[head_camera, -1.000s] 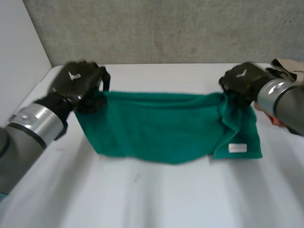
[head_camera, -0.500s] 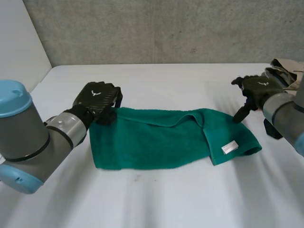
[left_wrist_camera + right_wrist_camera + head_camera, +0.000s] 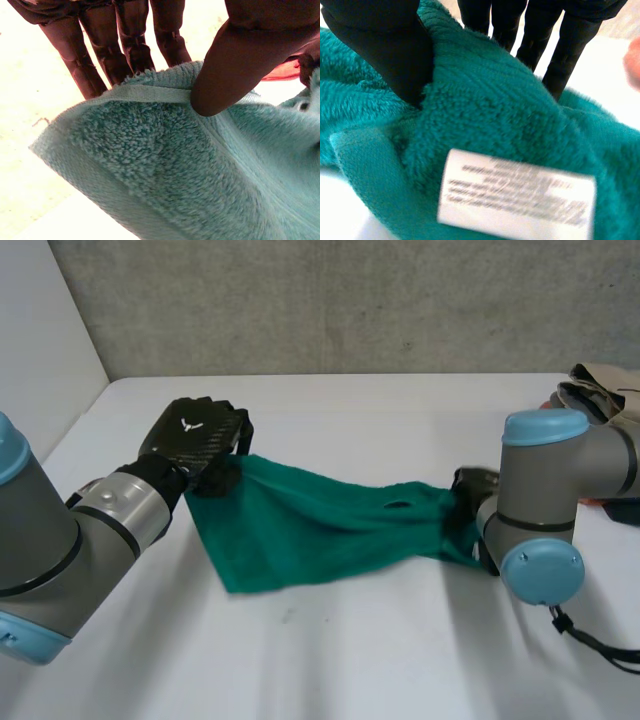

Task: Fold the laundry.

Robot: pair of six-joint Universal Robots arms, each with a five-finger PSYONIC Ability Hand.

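Two grasps to log, one at each end of the green towel (image 3: 310, 525).

Left end: your left robot hand (image 3: 195, 440) is closed on the towel's far left corner. In the left wrist view the thumb (image 3: 240, 60) presses the hemmed edge against the fingers (image 3: 125, 45) behind it, so this is a pinch on the hem. The towel hangs from under the palm.

Right end: your right robot hand (image 3: 470, 483) is mostly hidden behind the right arm (image 3: 540, 510) in the head view, with the towel running into it. In the right wrist view the thumb (image 3: 385, 40) digs into the pile from one side and the fingers (image 3: 545, 35) stand behind the fold. It is clenched on a bunched part of the towel, and the white label (image 3: 515, 195) lies just beyond the thumb tip.

Towel position: it is stretched between the two hands above the white bench (image 3: 350, 660), wide and drooping at the left, narrowing to a twisted band at the right. You cannot tell whether its lowest point touches the bench.

Beige cloth (image 3: 605, 390) lies at the far right corner, well apart from the towel.
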